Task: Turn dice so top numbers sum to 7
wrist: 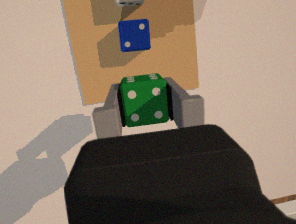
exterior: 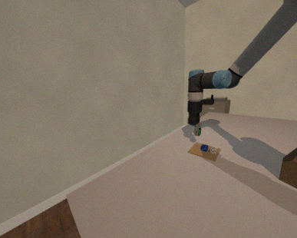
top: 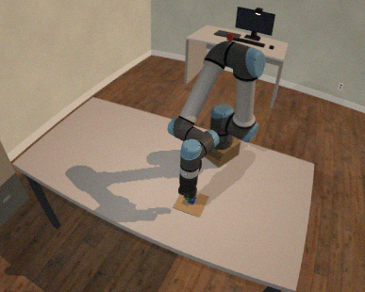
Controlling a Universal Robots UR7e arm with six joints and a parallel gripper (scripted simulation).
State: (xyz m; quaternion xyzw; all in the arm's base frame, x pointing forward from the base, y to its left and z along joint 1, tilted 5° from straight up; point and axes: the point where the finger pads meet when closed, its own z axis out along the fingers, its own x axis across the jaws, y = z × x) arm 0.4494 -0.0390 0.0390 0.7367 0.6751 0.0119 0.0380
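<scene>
Green die (wrist: 142, 100) is clamped in your claw (wrist: 146, 111), one grey finger on each side, so it's hanging in the air and not down on anything yet. In the wrist view it sits mid-frame with a four-pip face toward the camera, right over the bottom edge of the tan mat (wrist: 175, 55). The blue die (wrist: 134, 34) is on the mat straight above it in the frame, showing two pips, and the white die (wrist: 129, 2) is only just peeking in at the top edge, so I can't read it there.

What matters, I'd say: the open patch of mat lies just up-frame from the claw, between the held die and the blue one. From the side view the die (exterior: 199, 130) hangs well above the tabletop (exterior: 182, 199), so you've got a fair drop left.
</scene>
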